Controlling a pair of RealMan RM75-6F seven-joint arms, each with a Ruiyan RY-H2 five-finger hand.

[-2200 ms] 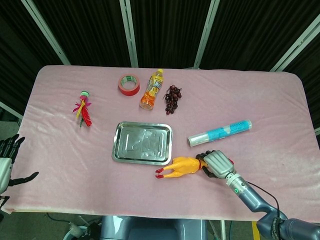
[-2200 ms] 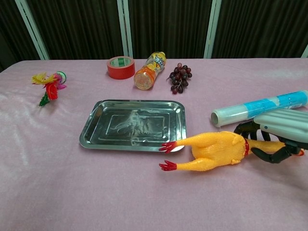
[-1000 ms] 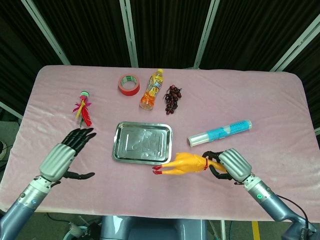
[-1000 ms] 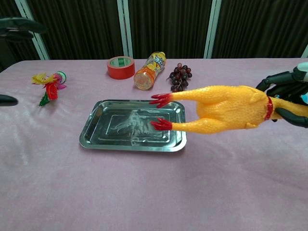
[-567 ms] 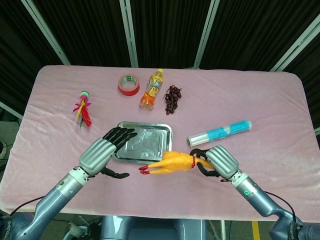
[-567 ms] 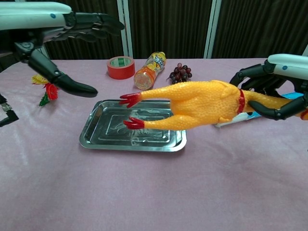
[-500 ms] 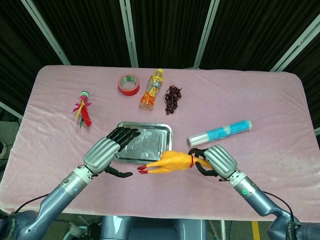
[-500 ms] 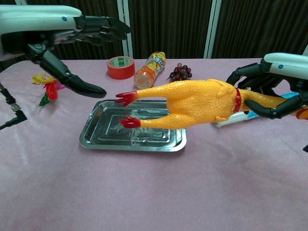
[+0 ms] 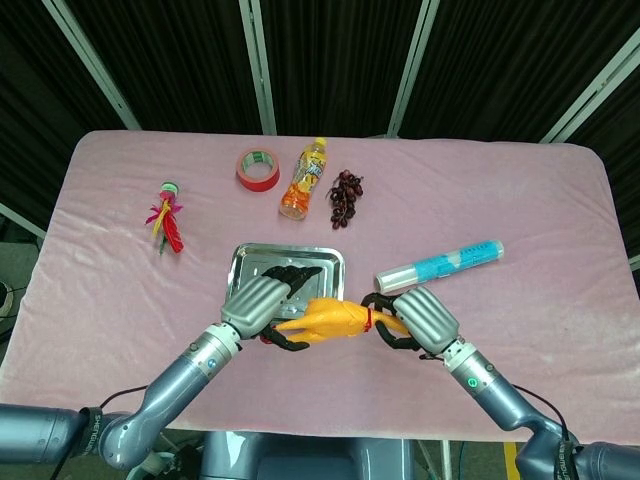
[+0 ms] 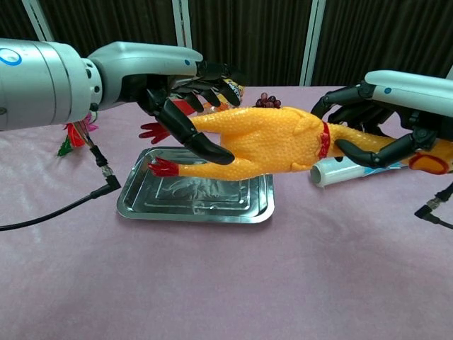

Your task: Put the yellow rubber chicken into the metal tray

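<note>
Rubber chicken is off the table, held level in the air above the near edge of the metal tray, red feet to the robot's left, head end to its right; right hand grasps the neck, dark fingers curled around the yellow neck just past the red collar; left hand is at the leg end, fingers open around the legs with the thumb lying across the body, so it is not yet grasping the chicken; in the head view the chicken spans between left hand and right hand, over the tray's front rim; tray sits flat on the pink cloth, nothing resting inside it.

Elsewhere on the cloth: red tape roll, orange drink bottle lying on its side, bunch of dark grapes just right of the bottle; clear roll with blue print right of the tray, near the right hand; feathered toy well to the left; black cable trails from the left arm across the cloth.
</note>
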